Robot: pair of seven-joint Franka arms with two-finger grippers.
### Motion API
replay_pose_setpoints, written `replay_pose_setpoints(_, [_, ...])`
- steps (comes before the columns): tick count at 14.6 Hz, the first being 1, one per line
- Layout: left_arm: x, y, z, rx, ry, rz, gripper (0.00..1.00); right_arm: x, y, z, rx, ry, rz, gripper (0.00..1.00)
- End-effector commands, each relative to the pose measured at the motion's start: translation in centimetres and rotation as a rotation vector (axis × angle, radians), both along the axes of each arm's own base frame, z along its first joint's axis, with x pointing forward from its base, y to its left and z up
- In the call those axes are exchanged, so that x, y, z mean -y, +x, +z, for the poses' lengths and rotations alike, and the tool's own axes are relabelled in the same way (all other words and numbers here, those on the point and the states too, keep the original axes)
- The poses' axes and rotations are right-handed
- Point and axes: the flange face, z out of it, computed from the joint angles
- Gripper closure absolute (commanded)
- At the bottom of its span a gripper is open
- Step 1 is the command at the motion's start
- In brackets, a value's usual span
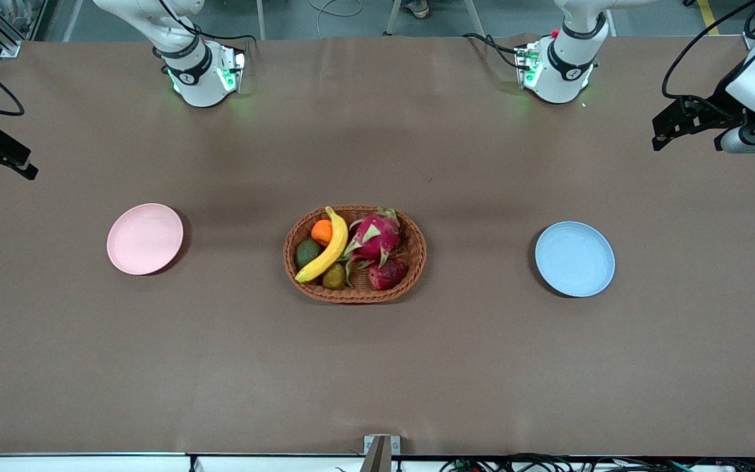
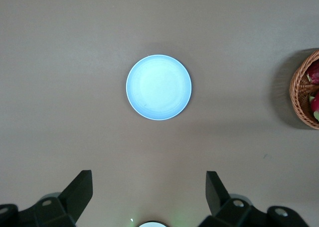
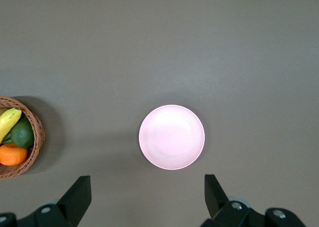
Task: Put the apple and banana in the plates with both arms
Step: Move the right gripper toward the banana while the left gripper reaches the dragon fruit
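The banana (image 1: 326, 250) and the small dark red apple (image 1: 387, 274) lie in the wicker basket (image 1: 410, 275) at the table's middle. The pale pink plate (image 1: 145, 238) lies toward the right arm's end and the pale blue plate (image 1: 574, 257) toward the left arm's end; both are bare. My left gripper (image 1: 662, 136) hangs high over the table's end past the blue plate (image 2: 158, 87), open and empty (image 2: 149, 176). My right gripper (image 1: 7, 164) hangs high over the other end past the pink plate (image 3: 172, 137), open and empty (image 3: 147, 179). The banana's tip (image 3: 9, 121) shows in the right wrist view.
The basket also holds an orange (image 1: 322, 231), a green avocado (image 1: 307, 252), a brownish kiwi (image 1: 333, 277) and a pink dragon fruit (image 1: 373, 239). Its rim shows in the left wrist view (image 2: 297, 90) and the right wrist view (image 3: 37, 137). Brown table cloth lies between basket and plates.
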Motion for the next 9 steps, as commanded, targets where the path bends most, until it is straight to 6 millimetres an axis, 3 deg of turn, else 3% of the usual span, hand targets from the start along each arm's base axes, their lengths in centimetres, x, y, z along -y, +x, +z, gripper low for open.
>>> replay_pose_setpoints(1, [-0.1,0.2,0.3,-0.011,-0.011,-0.008,0.0,-0.2,-0.7,0.5,0.001,-0.017,0.013,0.0])
replay_pose_setpoints(5, [1.3,2.9,-0.4,-0.013,-0.008,-0.03,0.0,-0.3,-0.6,0.3,-0.005,-0.017,0.02,0.0])
replay_pose_setpoints(7, [3.6,4.5,-2.8,-0.046,-0.016,-0.067,0.0,-0.5,0.0,-0.8,-0.028,-0.013,0.021,0.0])
replay_pose_setpoints(9, [5.7,5.8,-5.3,-0.066,-0.027,-0.096,0.0,-2.7,1.0,-2.6,-0.071,-0.013,0.063,0.0])
